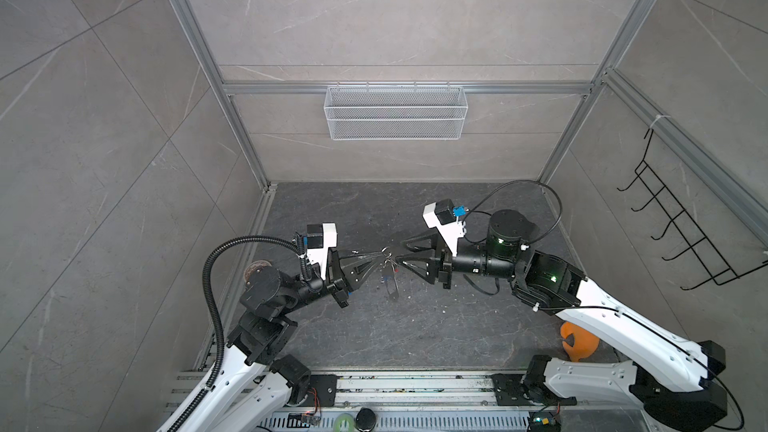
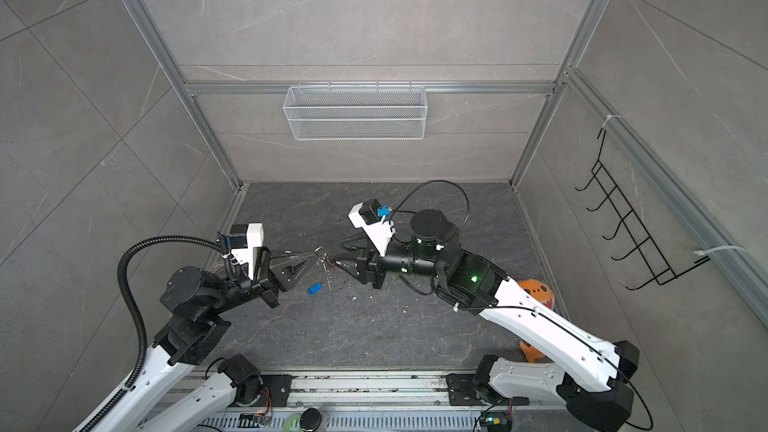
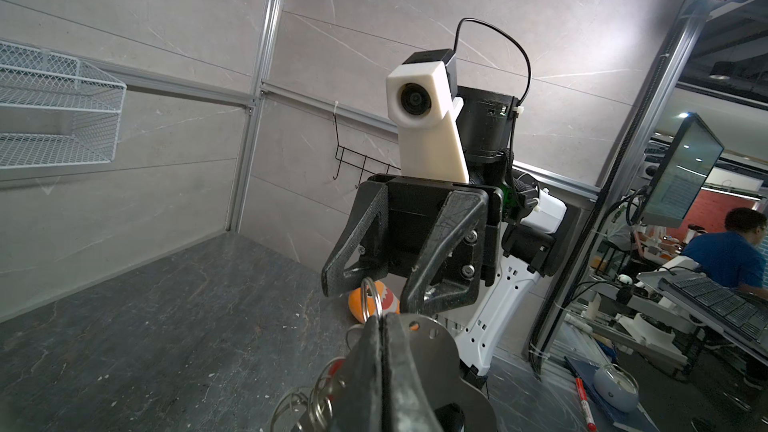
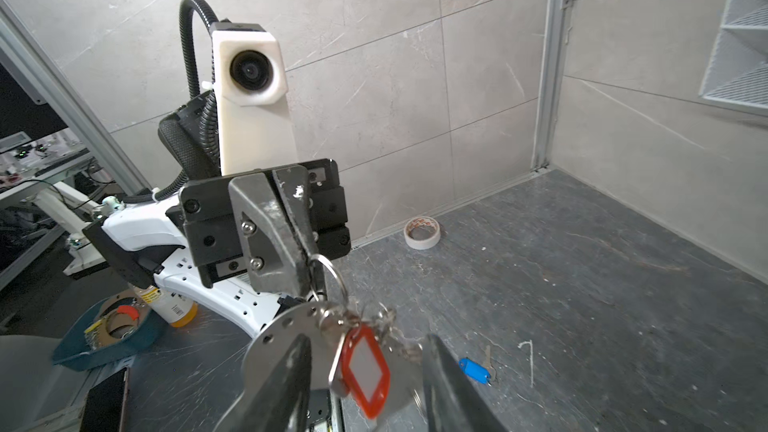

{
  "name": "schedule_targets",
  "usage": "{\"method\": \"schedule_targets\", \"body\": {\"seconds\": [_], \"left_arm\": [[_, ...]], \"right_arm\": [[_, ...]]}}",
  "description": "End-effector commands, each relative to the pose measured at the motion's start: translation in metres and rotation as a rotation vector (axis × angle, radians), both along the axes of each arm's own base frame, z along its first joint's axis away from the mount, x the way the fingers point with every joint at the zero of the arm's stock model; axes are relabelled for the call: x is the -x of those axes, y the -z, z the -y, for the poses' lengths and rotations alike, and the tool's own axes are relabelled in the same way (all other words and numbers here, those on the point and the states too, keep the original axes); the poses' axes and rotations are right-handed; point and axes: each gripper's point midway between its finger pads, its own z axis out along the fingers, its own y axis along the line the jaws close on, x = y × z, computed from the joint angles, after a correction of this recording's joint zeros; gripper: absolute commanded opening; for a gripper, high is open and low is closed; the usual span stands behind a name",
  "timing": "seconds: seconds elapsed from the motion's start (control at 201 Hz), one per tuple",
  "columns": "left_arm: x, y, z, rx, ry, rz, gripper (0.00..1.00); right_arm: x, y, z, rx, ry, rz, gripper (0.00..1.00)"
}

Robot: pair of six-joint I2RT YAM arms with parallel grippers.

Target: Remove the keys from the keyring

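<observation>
Overhead, the left tool (image 2: 315,254) clamps the keyring (image 2: 323,260) aloft, with the blue key (image 2: 314,288) lying freed on the tabletop (image 2: 374,326) at its seven o'clock. Left wrist: the right tool (image 3: 370,292) stands half-open around the keyring. Right wrist: the red key (image 4: 365,367) hangs attached; next it likely wants pinching and unthreading.

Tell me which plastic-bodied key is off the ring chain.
The blue plastic key, lying alone on the tabletop; the red plastic one hangs from the silver rings.
</observation>
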Motion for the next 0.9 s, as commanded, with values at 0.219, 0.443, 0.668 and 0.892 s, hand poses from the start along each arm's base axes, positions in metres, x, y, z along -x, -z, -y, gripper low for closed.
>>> {"method": "schedule_targets", "body": {"seconds": [0.219,0.443,0.668,0.892], "left_arm": [[0.013,-0.025,-0.002,0.062,0.037,0.137,0.0],[0.02,-0.023,-0.001,0.049,0.071,0.148,0.0],[0.027,-0.022,-0.002,0.04,0.084,0.159,0.0],[0.031,-0.023,-0.005,0.043,0.086,0.167,0.0]], "right_arm": [[0.027,0.001,-0.022,0.007,-0.169,-0.031,0.45],[0.029,0.0,-0.017,0.015,-0.16,-0.016,0.47],[0.035,-0.006,0.001,0.008,-0.132,0.036,0.49],[0.027,-0.025,0.023,-0.086,-0.004,0.1,0.5]]}}
